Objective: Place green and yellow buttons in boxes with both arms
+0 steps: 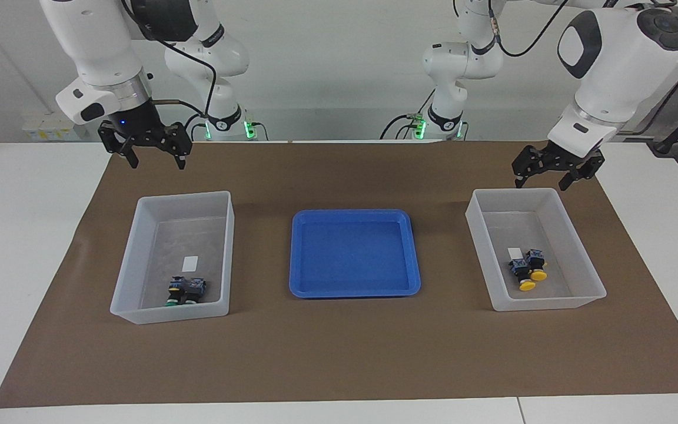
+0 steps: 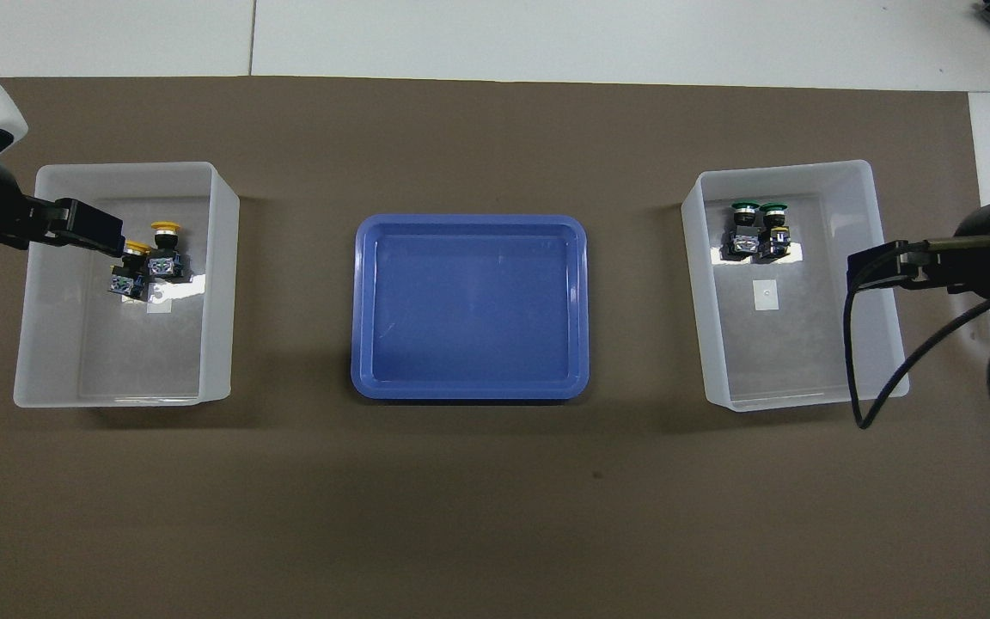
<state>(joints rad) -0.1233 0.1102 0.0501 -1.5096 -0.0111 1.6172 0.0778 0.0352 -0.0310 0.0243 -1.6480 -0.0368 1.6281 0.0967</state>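
In the facing view, over the brown mat:
Right gripper: raised over the mat by the robots' end of the bin at the right arm's end, fingers apart, nothing between them.
Left gripper: raised just above the robots' end rim of the bin at the left arm's end, fingers apart, nothing held.
Green buttons: two side by side, touching, on the floor of the right-arm bin, at its end farther from the robots.
Yellow buttons: two together in the left-arm bin, just beside its white label.
Blue tray: between the two bins, apart from both.

In the overhead view, from above the robots:
Left gripper: covers the edge of the left-arm bin, its tip next to the yellow buttons as seen from above.
Right gripper: over the outer wall of the right-arm bin, clear of the green buttons.
Finger gap: I cannot tell it here; only one dark tip of each shows.
Blue tray: in the middle of the mat.
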